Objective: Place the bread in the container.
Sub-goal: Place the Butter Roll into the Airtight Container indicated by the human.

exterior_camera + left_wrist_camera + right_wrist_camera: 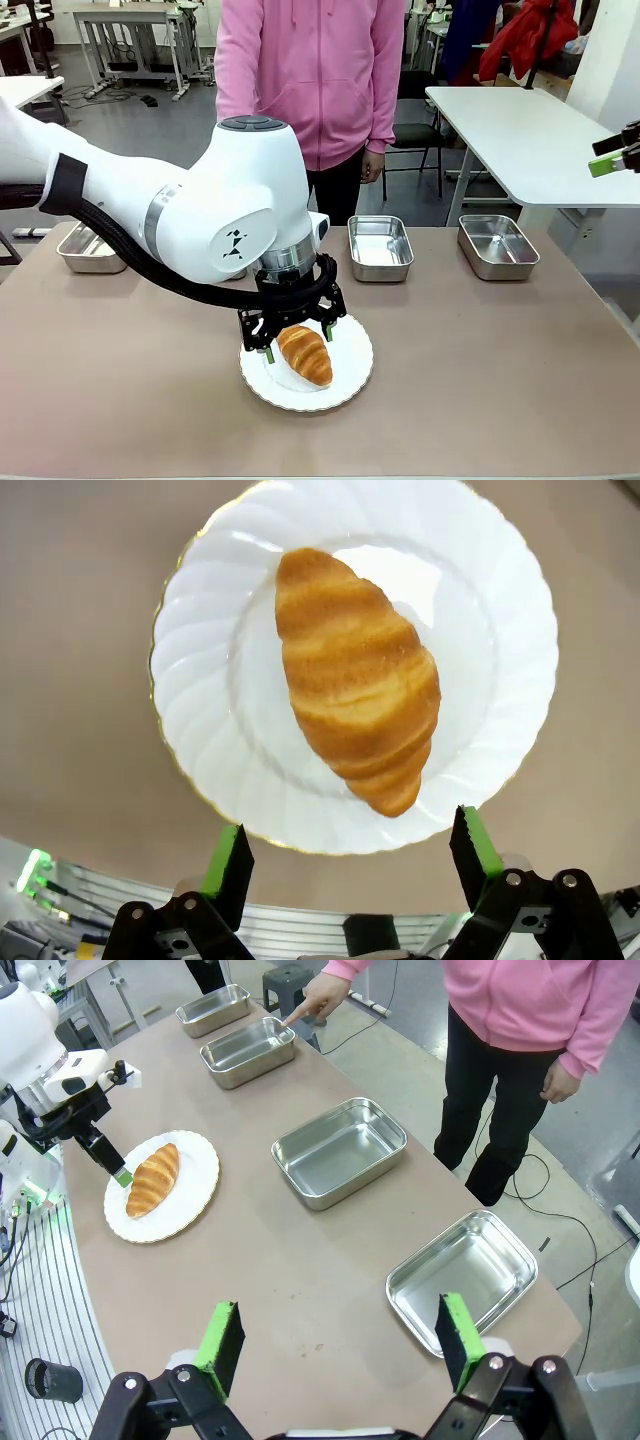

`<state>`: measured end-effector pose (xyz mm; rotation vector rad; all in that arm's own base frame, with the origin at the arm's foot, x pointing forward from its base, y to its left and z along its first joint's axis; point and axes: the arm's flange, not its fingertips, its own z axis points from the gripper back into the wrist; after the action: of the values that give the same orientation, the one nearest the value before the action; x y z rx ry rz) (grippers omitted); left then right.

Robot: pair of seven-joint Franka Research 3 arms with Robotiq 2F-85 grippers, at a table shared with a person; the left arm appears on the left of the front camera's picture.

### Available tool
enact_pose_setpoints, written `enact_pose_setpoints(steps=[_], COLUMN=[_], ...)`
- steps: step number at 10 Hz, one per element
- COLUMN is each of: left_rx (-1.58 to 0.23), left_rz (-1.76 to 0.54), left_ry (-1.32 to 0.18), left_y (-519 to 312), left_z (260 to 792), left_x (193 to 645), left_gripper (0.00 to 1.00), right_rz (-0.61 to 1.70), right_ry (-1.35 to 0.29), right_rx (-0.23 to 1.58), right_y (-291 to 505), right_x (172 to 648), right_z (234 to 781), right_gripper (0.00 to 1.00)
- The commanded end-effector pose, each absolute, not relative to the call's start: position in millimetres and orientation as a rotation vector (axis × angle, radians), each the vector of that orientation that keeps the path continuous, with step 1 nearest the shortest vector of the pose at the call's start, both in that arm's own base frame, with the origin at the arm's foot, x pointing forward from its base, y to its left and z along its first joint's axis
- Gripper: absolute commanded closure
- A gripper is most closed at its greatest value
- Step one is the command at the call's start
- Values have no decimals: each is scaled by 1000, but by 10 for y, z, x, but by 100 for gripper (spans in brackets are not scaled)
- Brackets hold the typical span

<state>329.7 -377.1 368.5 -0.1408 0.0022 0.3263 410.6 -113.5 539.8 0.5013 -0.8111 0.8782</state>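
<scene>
1. white plate (350, 385): sits near the robot's edge of the brown desk (480, 370); it carries the bread (305, 353), a golden-brown croissant lying diagonally across the plate's middle, not yet lifted.
2. left gripper (297, 345): hangs low over the plate with its fingers spread wide and released, one green pad on either side of the croissant's farther end in the front view. in the left wrist view the left gripper (350, 855) has its two pads (232, 860) standing apart near the plate's rim, short of the loaf; whether a pad touches the crust cannot be told.
3. step in hand: judged as the approach to the grasp, before any pick-up; the bread rests wholly on the plate.
4. next move, as a judgement: the fingers need to settle to either side of the croissant's thick middle, across its narrow width, then close gently, since the crust looks likely to crush or slip.
5. right gripper (340, 1335): held well off from the plate, high above the desk's right end, fingers apart and carrying nothing.
6. row of four steel pans along the far side of the desk, all empty: one of them (380, 247) lies just beyond the plate and a little right.
7. the container (248, 1052): in the right wrist view the person's hand (318, 998) points a finger at this pan, second from the left end of the row, which suggests it is the target.
8. person in a pink top (315, 70): stands at the far side, behind the pans.
</scene>
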Motion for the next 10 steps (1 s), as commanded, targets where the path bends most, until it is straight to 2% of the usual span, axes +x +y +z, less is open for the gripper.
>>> enact_pose_setpoints(steps=[1,7,10], left_rx=[-174,-105,-68], left_rz=[412,470,471], left_ry=[6,68,103], left_y=[-3795,-3928,-3956], left_z=[3595,3293,3122], left_x=[3523,3828,3788], left_gripper=[0,0,0], right_rz=[883,883,883], right_ry=[-821,-821,-821], right_rx=[507,507,507], right_y=[-1125,-1125,-1125], right_x=[4105,4105,4105], right_z=[5416,5416,5416], right_gripper=[0,0,0])
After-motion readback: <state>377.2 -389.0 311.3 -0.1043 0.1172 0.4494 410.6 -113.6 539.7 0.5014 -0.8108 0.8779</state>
